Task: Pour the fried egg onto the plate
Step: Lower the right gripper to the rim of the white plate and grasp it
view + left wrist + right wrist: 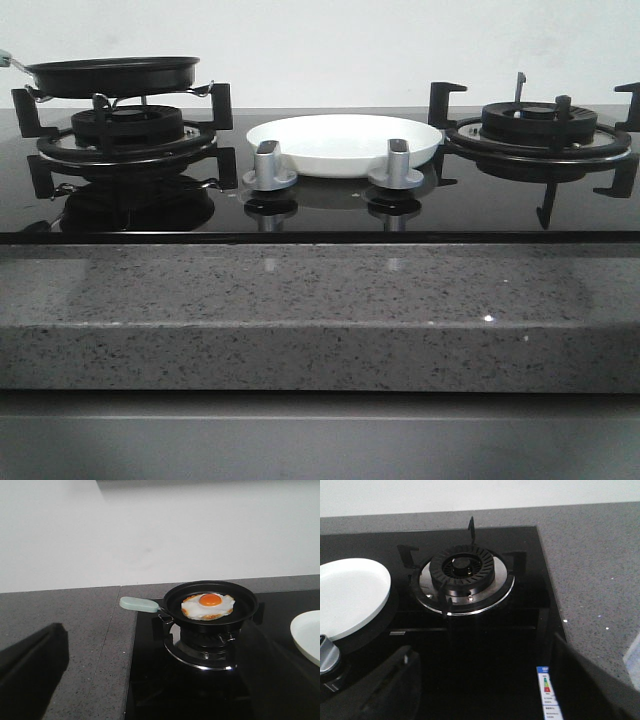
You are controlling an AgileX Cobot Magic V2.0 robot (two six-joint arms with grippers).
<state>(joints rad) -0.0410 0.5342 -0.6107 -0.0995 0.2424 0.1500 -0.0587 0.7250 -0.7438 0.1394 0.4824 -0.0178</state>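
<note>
Surface of speckled grey stone carries a black glass hob. Ahead of the left hand, its fingers spread and empty, a black frying pan sits on the burner holding the fried egg. The plate lies near the right hand, which seems open too, though blurred.

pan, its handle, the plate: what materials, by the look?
Pan: black, matte, probably coated metal; barely any sheen. Handle: pale mint green, smooth, likely plastic or silicone. Plate: plain white, glossy, looks ceramic, though melamine is possible.
</note>
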